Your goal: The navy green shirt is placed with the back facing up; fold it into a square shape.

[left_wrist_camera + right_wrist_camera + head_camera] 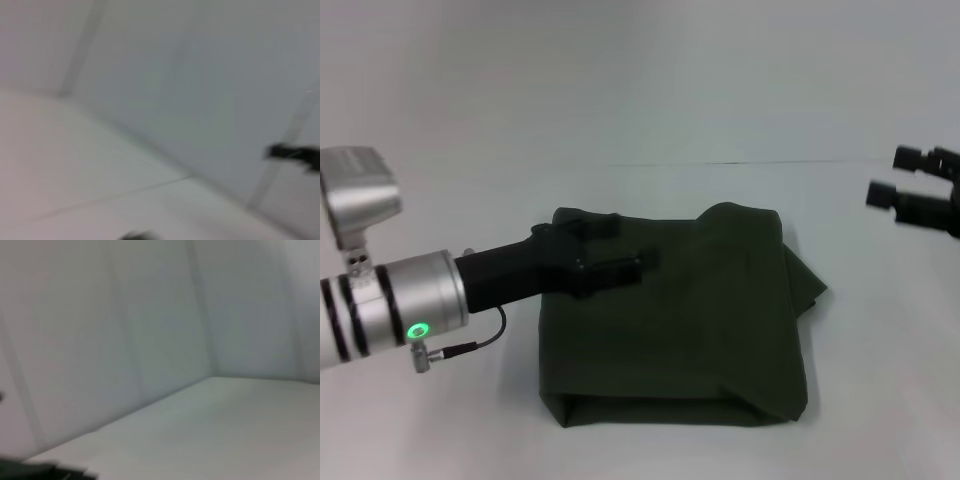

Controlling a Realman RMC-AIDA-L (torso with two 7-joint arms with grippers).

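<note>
- looking down from my head, the shirt (690, 320) lies on the white table (440, 420) as a compact, nearly square bundle, plain side up, so i judge most of the folding is done.
- what is left, as i read it: the right side is untidy, with a flap of cloth poking out past the main block, and the far right corner sits humped rather than flat. squaring that edge and pressing it down would finish the shape.
- my left claw (615, 248) hovers over the far left part of the bundle, its two fingers spread apart with nothing between them; whether the lower finger touches the cloth i cannot say for sure.
- my right claw (910, 192) hangs well off to the right, apart from the shirt, fingers spread and empty.
- edges: the near edge is a loose, gaping fold, the left edge is fairly straight, and the far edge is partly hidden by my left arm.
- room: bare table lies on every side of the bundle, widest to the left and right, so either arm can come in or draw back freely. the wrist views show mostly wall and table, little use here.
</note>
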